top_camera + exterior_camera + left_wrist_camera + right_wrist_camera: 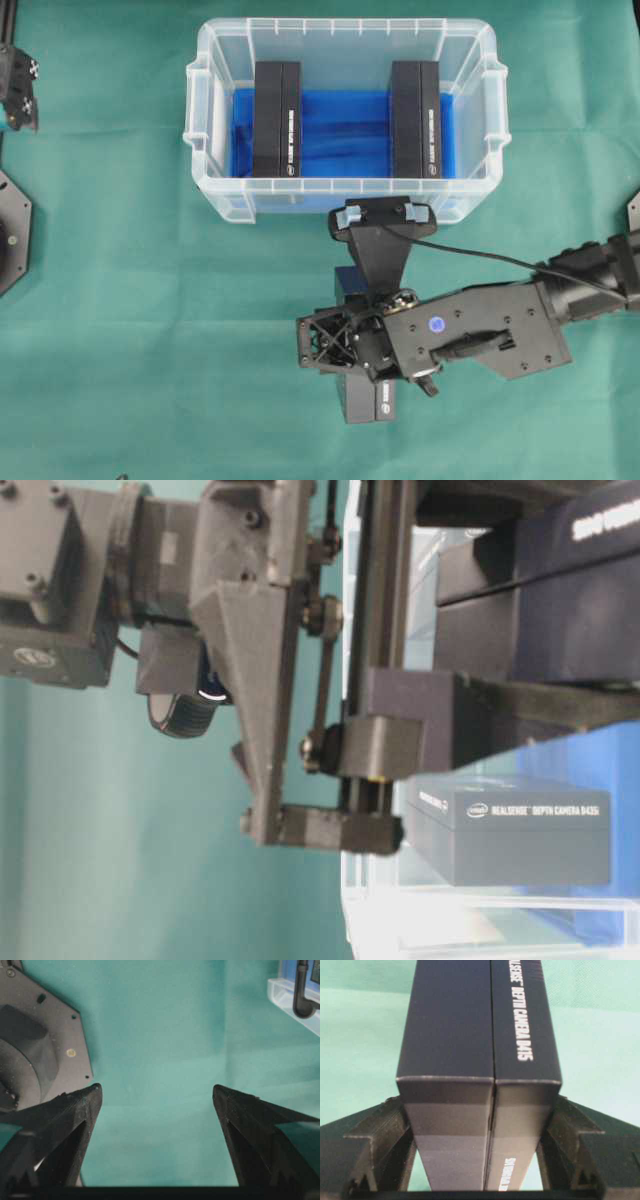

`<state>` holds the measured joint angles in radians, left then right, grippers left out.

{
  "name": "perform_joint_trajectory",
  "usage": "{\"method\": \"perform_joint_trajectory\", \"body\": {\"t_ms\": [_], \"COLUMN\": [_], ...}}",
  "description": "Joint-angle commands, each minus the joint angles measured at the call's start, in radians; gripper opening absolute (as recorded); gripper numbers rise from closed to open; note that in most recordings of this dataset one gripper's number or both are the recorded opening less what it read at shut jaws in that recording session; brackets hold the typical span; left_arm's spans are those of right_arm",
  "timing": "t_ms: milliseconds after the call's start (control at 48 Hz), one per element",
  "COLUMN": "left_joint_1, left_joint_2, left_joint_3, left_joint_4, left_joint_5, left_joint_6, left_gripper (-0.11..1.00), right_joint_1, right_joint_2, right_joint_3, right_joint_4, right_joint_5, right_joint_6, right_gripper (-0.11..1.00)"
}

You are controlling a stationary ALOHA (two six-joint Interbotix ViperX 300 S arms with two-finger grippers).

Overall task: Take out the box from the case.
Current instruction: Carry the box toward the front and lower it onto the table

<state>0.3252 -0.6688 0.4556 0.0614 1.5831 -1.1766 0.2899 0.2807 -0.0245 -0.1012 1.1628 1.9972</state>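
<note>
Right gripper (477, 1180) is clamped on the box (477, 1035), so lower it flat before letting go.

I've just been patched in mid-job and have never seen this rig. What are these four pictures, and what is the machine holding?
You are seeing two robot arms at a green-clothed table, from four cameras. One looks straight down, one sits low at table height, and one rides on each arm's wrist.

The large clear plastic case with a blue lining has two dark rectangular boxes in it. The right gripper is outside the case, over the cloth, its fingers closed on a third dark box printed "DEPTH CAMERA D415".

The left gripper waits at the table's far left edge, fingers apart and nothing between them.
</note>
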Motion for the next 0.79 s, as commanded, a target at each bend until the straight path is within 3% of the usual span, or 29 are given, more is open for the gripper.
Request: {"method": "perform_joint_trajectory", "body": {"t_ms": [0, 209, 375, 772], "left_joint_1": [-0.003, -0.003, -0.003, -0.003], "left_joint_2": [-0.002, -0.002, -0.002, -0.002], "left_joint_3": [-0.011, -0.011, -0.011, -0.011], "left_joint_4": [0.0, 0.0, 0.0, 0.003], "left_joint_5": [0.0, 0.0, 0.0, -0.003], "left_joint_6": [-0.002, 0.0, 0.003, 0.005], "left_gripper": [0.91, 0.91, 0.91, 0.91], "right_joint_1": [-0.008, -0.011, -0.009, -0.009], "right_joint_2": [-0.02, -0.02, -0.02, -0.02], "right_joint_3": [-0.009, -0.002, 0.003, 0.005], "right_joint_4": [-0.003, -0.023, -0.023, -0.003], "right_joint_5": [-0.017, -0.037, -0.057, -0.055], "right_joint_6": [-0.005, -0.023, -0.052, -0.052], "right_gripper": [0.67, 0.67, 0.67, 0.67]}}
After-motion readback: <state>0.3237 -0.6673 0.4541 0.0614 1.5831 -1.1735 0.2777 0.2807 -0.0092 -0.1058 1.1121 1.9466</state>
